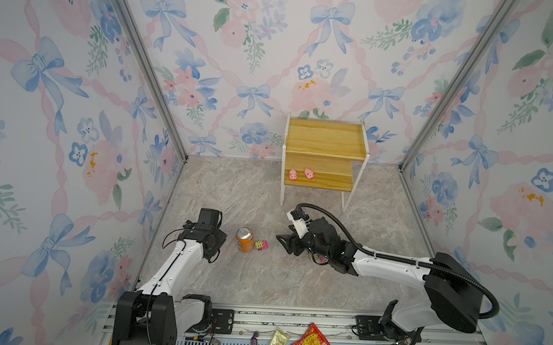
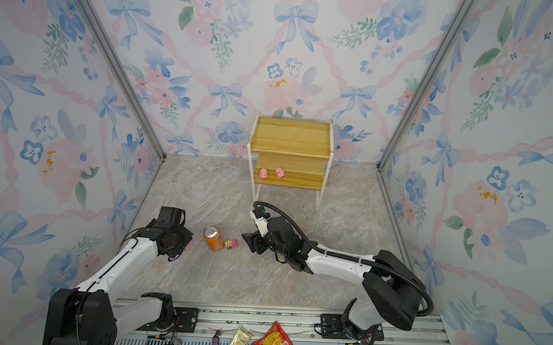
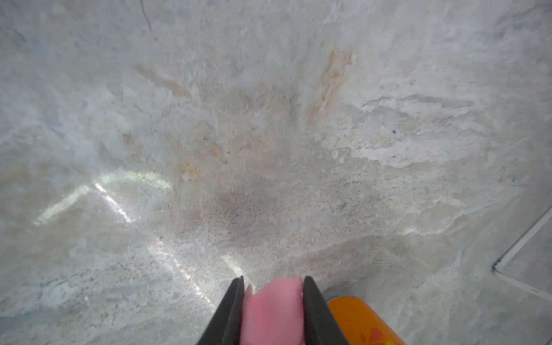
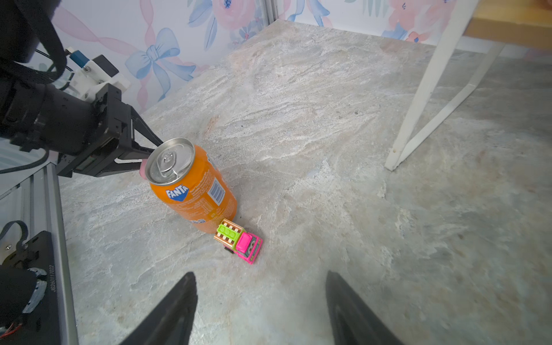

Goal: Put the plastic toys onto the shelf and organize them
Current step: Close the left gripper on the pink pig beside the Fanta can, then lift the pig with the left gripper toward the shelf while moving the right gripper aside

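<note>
Pink pig (image 3: 273, 310) sits squeezed between the two black fingers (image 3: 233, 310) of the left gripper (image 3: 273, 282), which is closed tight on it. This gripper is low over the desk (image 1: 264, 275), just to the left of the can (image 1: 245, 240) in both top views. In the right wrist view a bit of pink peeks out behind the can's top. The can is orange and stands up straight. A little truck (image 1: 261, 245) stands on the desk on the can's other side, right up against it or very nearly touching. It has a pink cab and a green and orange back. Past the truck, a bit farther from the can, is the right gripper (image 1: 282, 240). Its jaws are wide apart and it holds nothing. The shelf (image 1: 326, 140) stands far behind the can, against the back wall. Two more pigs (image 1: 293, 174) stand side by side on its lower board, near the end closest to the can. Snack packets (image 1: 311, 343) lie well in front of the can, by the metal rail.
</note>
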